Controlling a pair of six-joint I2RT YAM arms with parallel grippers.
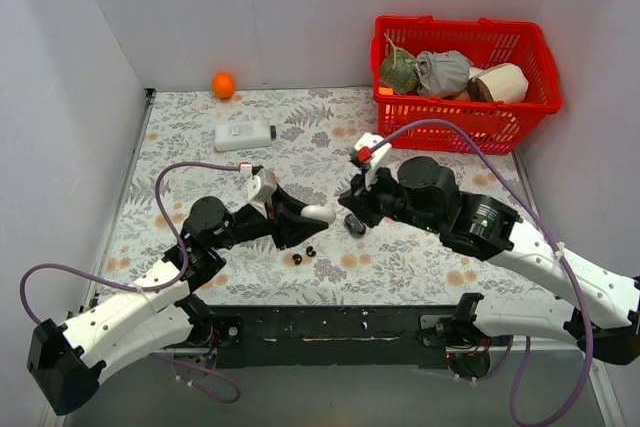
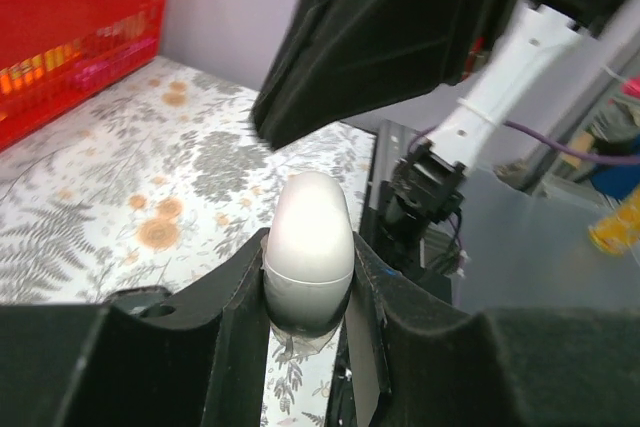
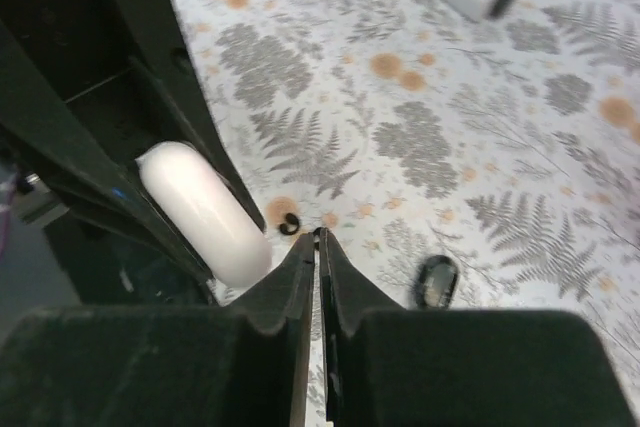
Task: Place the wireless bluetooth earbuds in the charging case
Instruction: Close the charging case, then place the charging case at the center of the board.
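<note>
My left gripper (image 1: 308, 215) is shut on the white oval charging case (image 1: 319, 214) and holds it well above the table, its rounded end sticking out past the fingertips. In the left wrist view the case (image 2: 308, 237) sits clamped between both fingers of the gripper (image 2: 308, 272). Two tiny black earbuds (image 1: 297, 259) (image 1: 311, 251) lie on the table just in front of the case. My right gripper (image 1: 349, 218) is shut with nothing seen in it. In the right wrist view its tips (image 3: 318, 237) are beside one earbud (image 3: 289, 224) and the case (image 3: 205, 212).
A dark oval pebble-like object (image 3: 433, 282) lies right of my right gripper's tips. A white bottle (image 1: 245, 135) lies at the back left and an orange ball (image 1: 223, 84) by the back wall. A red basket (image 1: 465, 107) with several items stands at the back right.
</note>
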